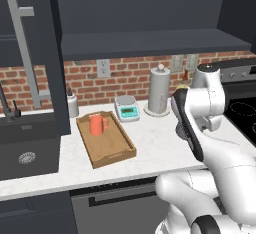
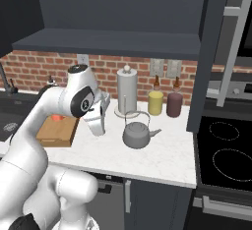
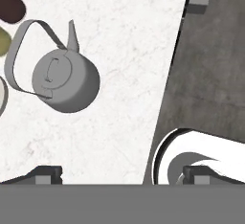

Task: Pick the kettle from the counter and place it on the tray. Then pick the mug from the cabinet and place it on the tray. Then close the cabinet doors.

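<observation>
Gripper (image 3: 122, 173) above counter (image 3: 119, 50), jaws wide, nothing between them. Kettle (image 3: 64, 82) on counter at 10 o'clock in hand view, upright, handle arched over lid, spout toward 12; well apart from fingertips. Right base view: kettle (image 2: 136, 133) in front of paper-towel roll (image 2: 127, 91), yellow jar (image 2: 155, 101) and maroon jar (image 2: 173, 103) at its 1 o'clock. Mug (image 1: 97, 125) stands in tray (image 1: 120, 150), handle toward 3. Cabinet door (image 1: 37, 53) open.

Bare white speckled stone table (image 2: 162, 158) in front of squat grey metal kettle (image 2: 136, 132); tall grey paper-towel cylinder (image 2: 127, 92), yellow jar (image 2: 155, 102), maroon jar (image 2: 174, 104) crowd behind.
</observation>
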You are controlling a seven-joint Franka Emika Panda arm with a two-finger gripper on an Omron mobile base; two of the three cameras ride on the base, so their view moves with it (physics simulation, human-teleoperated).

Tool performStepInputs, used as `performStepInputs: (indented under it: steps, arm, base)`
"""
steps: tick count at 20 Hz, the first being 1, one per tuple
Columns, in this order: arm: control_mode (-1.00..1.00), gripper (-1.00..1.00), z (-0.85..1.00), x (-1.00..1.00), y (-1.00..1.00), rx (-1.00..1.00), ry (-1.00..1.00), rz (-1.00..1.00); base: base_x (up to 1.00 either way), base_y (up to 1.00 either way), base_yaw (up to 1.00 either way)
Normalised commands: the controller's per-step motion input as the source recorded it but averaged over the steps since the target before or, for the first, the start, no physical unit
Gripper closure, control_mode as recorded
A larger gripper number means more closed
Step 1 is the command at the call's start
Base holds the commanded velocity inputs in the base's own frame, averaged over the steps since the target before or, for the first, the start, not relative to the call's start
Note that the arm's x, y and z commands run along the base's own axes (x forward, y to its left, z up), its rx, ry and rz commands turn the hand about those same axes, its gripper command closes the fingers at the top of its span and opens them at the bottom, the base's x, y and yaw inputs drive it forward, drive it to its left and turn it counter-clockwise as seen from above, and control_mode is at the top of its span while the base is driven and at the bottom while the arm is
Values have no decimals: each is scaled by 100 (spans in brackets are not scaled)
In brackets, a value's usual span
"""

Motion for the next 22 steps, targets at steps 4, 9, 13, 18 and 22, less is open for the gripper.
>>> performStepInputs:
  steps: [4,9,13,18,22]
  arm:
    - [-100,-100,0,12,-51,6,0,0]
    - [-100,-100,17,3,-30,10,0,0]
    - [-100,-100,20,0,-11,8,0,0]
    - [-100,-100,10,0,-3,7,0,0]
    - [-100,-100,0,3,-2,5,0,0]
  base:
    - [0,0,0]
    - [0,0,0]
    - [0,0,0]
    - [0,0,0]
    - [0,0,0]
